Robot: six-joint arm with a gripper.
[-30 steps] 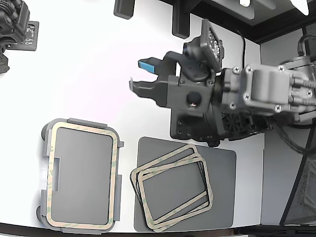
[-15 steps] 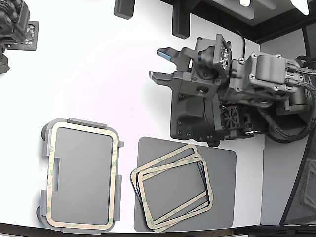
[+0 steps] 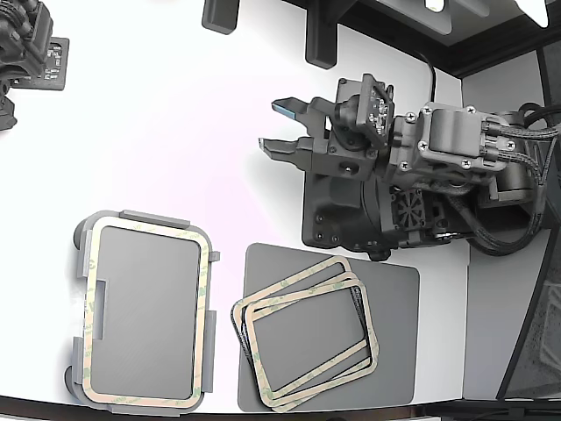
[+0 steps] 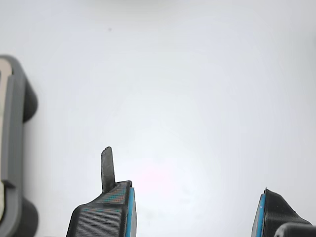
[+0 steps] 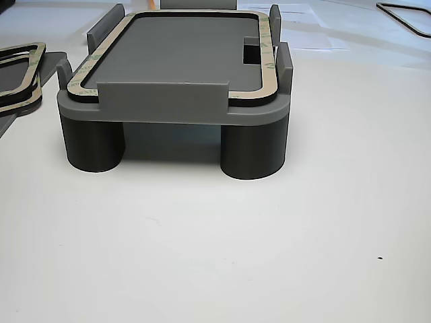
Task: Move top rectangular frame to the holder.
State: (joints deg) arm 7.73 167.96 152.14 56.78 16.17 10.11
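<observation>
Exterior view overhead, low other view close beside holder (image 5: 175, 101), wrist view seemingly near table (image 4: 197, 98)

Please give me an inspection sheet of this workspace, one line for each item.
Surface: white table, bare under the hand.
Job's things: light grey rectangular holder already carries one thin tan frame; stack of tan frames on dark grey flat mat.
Clutter: black fixture at a corner.
Hand: black hand open, empty, above the table.
Cables: black cables behind the arm.
Surroundings: grey wall panel and black mesh at the right edge, dark fixtures along the top.
</observation>
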